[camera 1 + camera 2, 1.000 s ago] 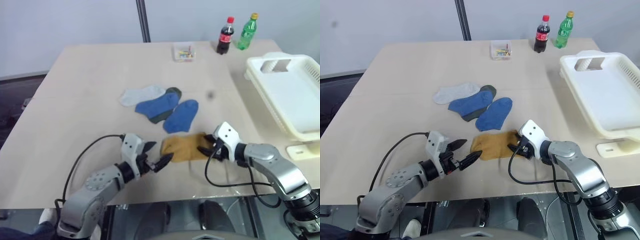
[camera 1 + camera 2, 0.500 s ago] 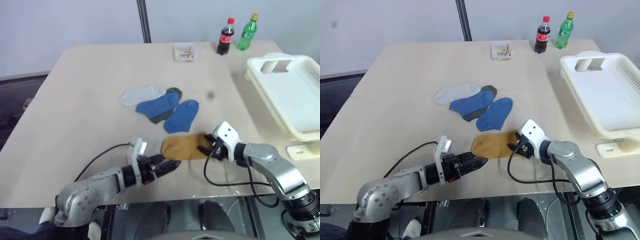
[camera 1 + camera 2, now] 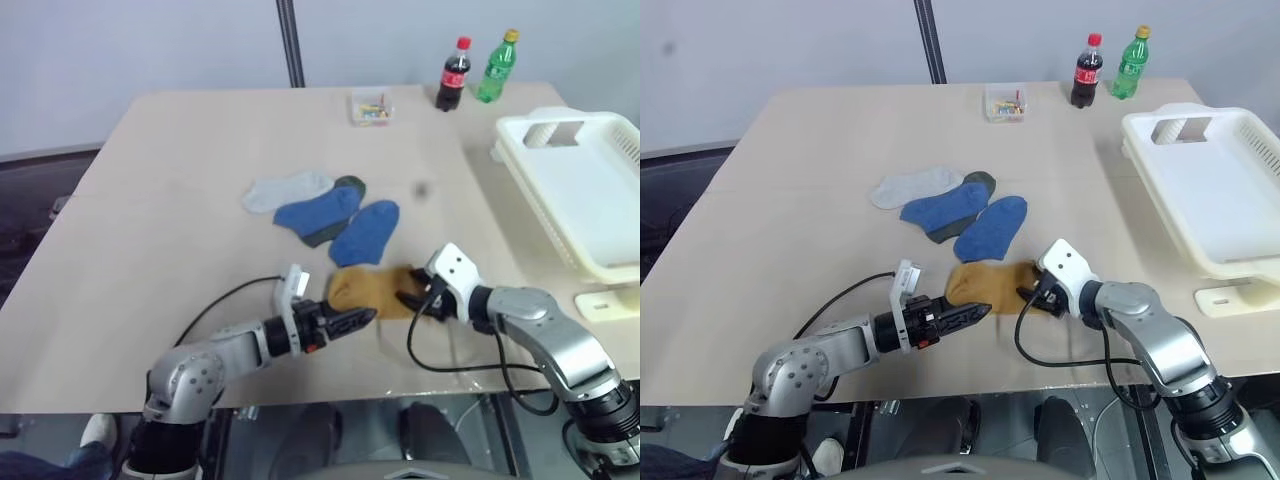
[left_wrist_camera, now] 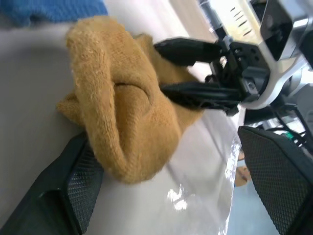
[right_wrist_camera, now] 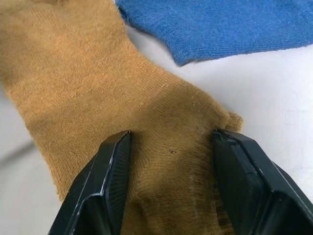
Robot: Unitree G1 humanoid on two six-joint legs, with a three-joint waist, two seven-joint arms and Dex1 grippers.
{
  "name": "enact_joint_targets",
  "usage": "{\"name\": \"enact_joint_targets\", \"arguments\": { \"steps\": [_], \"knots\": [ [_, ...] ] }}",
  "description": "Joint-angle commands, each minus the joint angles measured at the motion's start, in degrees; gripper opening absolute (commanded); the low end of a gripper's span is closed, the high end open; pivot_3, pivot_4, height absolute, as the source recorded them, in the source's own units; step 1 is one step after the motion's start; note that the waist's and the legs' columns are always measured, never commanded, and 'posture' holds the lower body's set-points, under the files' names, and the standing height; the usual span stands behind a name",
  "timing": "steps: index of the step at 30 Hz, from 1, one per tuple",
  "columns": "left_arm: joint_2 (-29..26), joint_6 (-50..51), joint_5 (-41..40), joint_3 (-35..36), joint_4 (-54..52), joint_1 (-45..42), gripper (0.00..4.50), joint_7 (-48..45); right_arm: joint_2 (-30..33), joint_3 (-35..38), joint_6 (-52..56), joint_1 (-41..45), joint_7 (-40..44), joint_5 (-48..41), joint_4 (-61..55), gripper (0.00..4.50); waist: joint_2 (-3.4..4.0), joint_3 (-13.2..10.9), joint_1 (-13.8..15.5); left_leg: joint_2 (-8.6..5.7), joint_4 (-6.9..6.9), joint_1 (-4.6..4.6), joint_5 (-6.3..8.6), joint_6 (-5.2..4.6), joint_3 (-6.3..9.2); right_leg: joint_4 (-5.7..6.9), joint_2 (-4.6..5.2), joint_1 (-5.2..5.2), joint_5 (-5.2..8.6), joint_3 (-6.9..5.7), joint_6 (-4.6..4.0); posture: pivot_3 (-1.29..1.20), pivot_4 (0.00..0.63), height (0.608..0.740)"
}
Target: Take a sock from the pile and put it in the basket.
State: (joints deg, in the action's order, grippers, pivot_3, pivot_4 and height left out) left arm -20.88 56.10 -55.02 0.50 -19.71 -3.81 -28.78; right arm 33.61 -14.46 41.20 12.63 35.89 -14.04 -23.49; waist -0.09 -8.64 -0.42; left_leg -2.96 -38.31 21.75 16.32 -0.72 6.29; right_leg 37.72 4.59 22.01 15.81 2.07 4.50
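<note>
From the left eye view, the mustard-yellow sock (image 3: 372,292) lies flat on the tabletop (image 3: 180,200) near its front edge, just in front of the pile (image 3: 325,208) of blue, pale grey and dark green socks; the nearest blue sock (image 3: 365,232) touches its far edge. The left gripper (image 3: 352,321) reaches in from the left with its fingers spread, tips at the sock's left end. The right gripper (image 3: 412,298) comes from the right, its fingers set on the sock's right end. The white basket (image 3: 560,160) stands at the right edge of the tabletop, well apart from the sock, with a cola bottle (image 3: 452,73), a green bottle (image 3: 496,65) and a small clear box (image 3: 370,106) along the far side. The right eye view gives the same layout, the sock between the two grippers. In the left wrist view, the sock's bunched, folded end fills the middle, one wide-spread black finger (image 4: 63,188) touching its lower fold, the other finger well apart from it, and the right gripper pinching the opposite end. In the right wrist view, the two black fingers (image 5: 105,181) stand partly apart, both pressed onto the sock's fabric, which bulges between them, with the blue sock's edge just beyond
</note>
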Motion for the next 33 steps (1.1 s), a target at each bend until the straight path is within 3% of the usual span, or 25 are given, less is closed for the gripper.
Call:
{"name": "enact_joint_targets", "arguments": {
  "steps": [1,10,20,29,33],
  "knots": [
    [0.3,-2.6,0.1,-0.2,-1.6,-0.1,4.48,-3.0,0.6,1.6,1.0,-0.6,0.0,-0.3,-2.0,2.77,-0.01,0.0,-0.1,0.00,0.00,0.03,0.00,0.00,0.00,0.00,0.00,0.01,0.00,0.00,0.00,0.00,0.150,0.740],
    [0.8,0.6,-8.2,0.2,-5.6,-1.7,4.48,-5.3,-0.2,2.0,1.2,-0.1,-0.6,0.0,-2.3,2.77,-0.03,-0.1,-0.2,0.01,0.03,0.18,-0.01,0.02,0.01,-0.05,0.01,0.13,0.00,0.01,0.00,0.00,0.150,0.740],
    [2.2,-1.3,-4.8,-3.0,-1.9,-5.7,4.48,-6.4,-0.8,3.6,0.5,0.5,0.3,-1.2,-4.0,2.77,-0.07,-0.1,-0.2,0.02,0.04,0.19,-0.02,0.03,0.00,-0.04,-0.03,0.16,0.00,0.01,0.00,0.00,0.150,0.740],
    [2.4,-2.2,-1.0,-6.1,0.5,-8.9,4.48,-9.1,8.8,18.9,7.1,-3.6,5.4,-10.4,-10.6,2.77,-0.16,-0.3,0.0,-0.01,0.05,0.24,-0.01,0.01,0.01,-0.12,-0.01,0.15,0.00,-0.02,0.00,0.00,0.150,0.740],
    [3.5,-2.4,0.6,-7.3,3.6,-11.0,4.48,-10.4,5.4,25.3,12.2,-1.0,3.2,-18.2,-10.1,2.77,-0.18,-0.3,-0.3,0.02,0.05,0.21,0.02,-0.04,0.00,-0.08,-0.04,0.14,0.00,0.00,0.00,0.00,0.150,0.740]
  ]
}}
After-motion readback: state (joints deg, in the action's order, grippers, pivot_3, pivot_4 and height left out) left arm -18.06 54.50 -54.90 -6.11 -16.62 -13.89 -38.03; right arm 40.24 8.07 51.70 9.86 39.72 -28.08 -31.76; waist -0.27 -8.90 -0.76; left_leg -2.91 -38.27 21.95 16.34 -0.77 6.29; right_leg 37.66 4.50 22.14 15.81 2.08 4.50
